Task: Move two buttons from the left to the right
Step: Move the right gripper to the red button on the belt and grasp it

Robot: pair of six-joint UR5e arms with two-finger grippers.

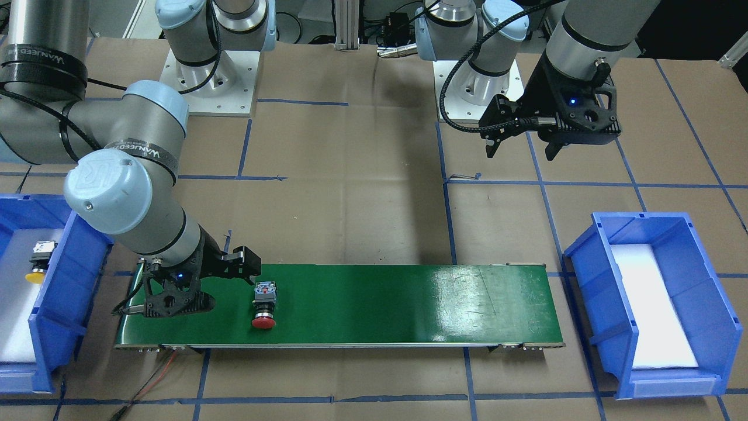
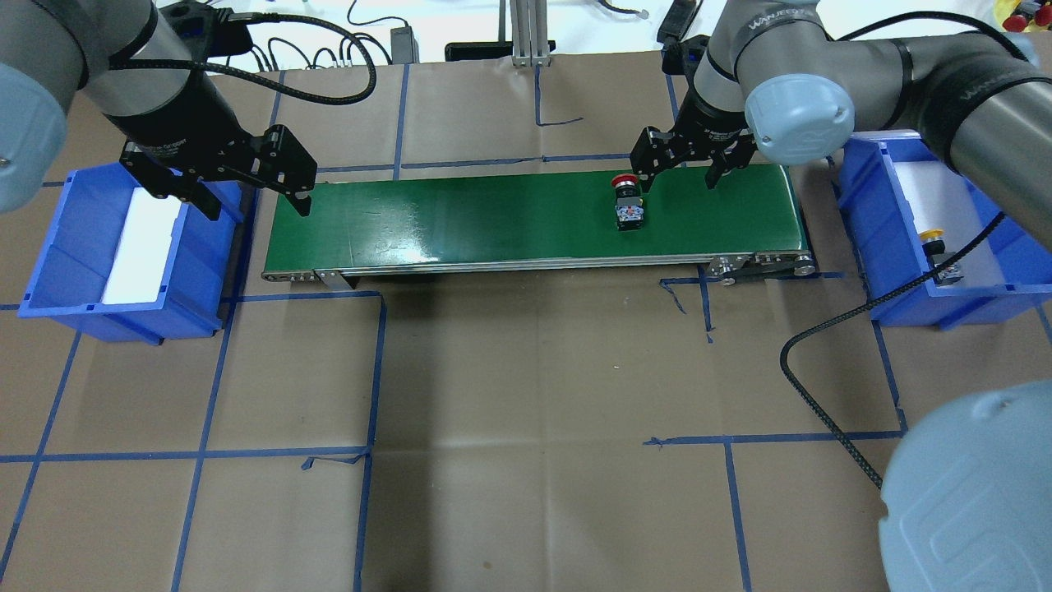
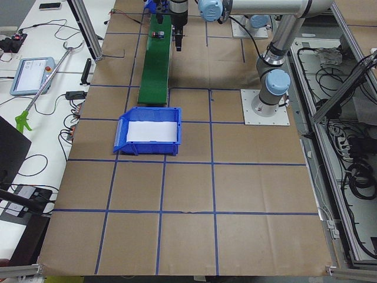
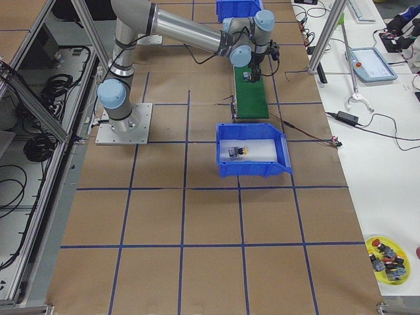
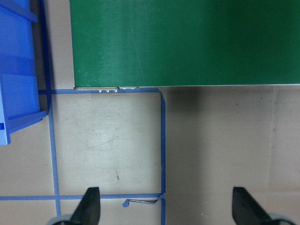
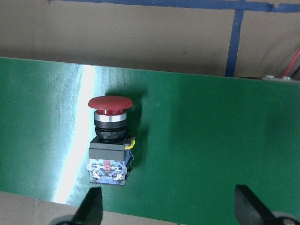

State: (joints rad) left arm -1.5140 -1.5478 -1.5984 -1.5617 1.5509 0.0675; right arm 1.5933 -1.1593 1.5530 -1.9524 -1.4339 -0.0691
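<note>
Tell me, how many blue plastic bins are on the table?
2. One blue plastic bin sits at the green conveyor belt's left end, showing only white padding; the other sits at its right end, holding a yellow-capped push-button. None seems hidden.

The bench (image 2: 526, 370) was covered in dull brown paper with blue tape (image 2: 205, 454) lines. The green belt (image 2: 493, 222) was smooth and shiny. The blue bins (image 1: 590, 275) looked like smooth plastic. The red button (image 6: 110, 101) had a shiny plastic cap over a bright metal ring.
</note>
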